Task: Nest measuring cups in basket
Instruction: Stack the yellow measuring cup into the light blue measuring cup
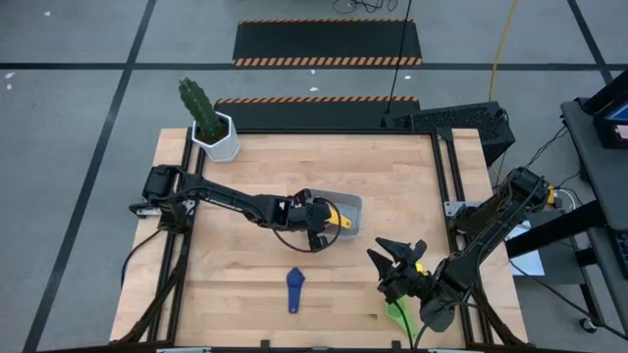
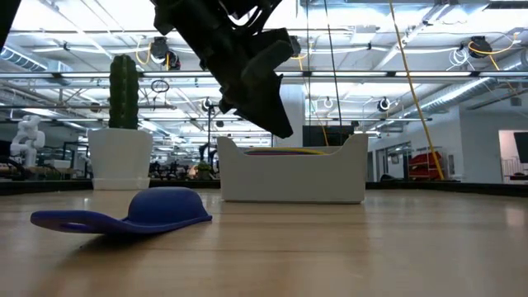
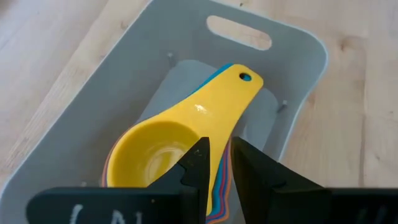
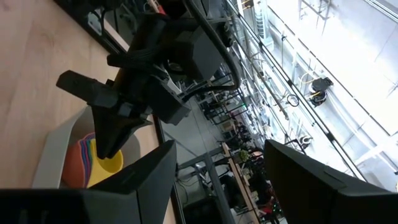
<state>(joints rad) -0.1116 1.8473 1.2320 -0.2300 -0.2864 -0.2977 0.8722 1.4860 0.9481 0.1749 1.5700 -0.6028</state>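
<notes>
Grey floor [image 1: 78, 108], black-taped lines

A yellow measuring cup [image 3: 186, 134] tops a stack edged in orange, red and blue inside the pale grey-blue basket [image 3: 298, 87]. A navy cup [image 1: 294, 288] and a green cup [image 1: 397, 313] lie on the light wooden worktop [image 1: 245, 294]. A green cactus [image 1: 196, 105] stands in a white pot [image 1: 222, 142]. Both arms are black.

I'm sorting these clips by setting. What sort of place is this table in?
Probably an industrial lab or workshop hall. The low view shows a high ceiling with steel trusses and strip lights; the high view shows grey floor with hazard-striped mats and a wooden workbench carrying both arms.
</notes>
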